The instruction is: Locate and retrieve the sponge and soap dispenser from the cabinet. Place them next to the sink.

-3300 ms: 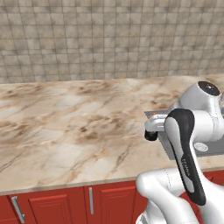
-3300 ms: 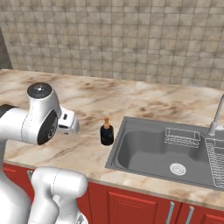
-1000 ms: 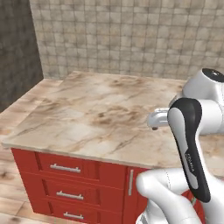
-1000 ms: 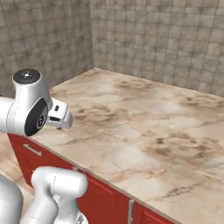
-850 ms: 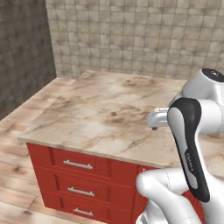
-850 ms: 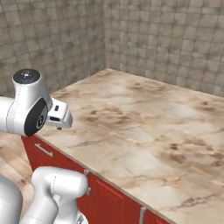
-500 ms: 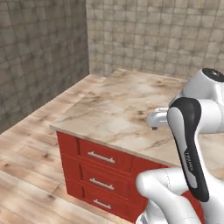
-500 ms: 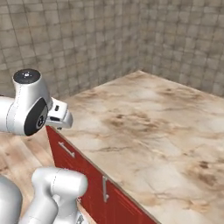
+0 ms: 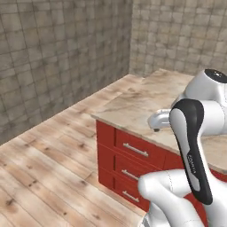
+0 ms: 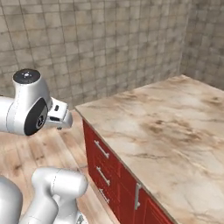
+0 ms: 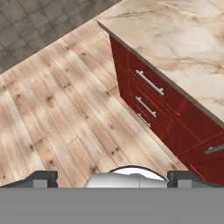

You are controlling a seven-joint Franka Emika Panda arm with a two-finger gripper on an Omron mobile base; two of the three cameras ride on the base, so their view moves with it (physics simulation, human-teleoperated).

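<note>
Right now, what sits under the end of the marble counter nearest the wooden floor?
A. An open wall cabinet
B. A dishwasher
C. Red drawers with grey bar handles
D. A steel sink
C: red drawers with grey bar handles stack beneath the marble counter, beside the wooden floor.

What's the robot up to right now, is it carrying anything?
Fingers spread, nothing between them. Ahead: marble counter end, red drawers, wood floor.
</note>
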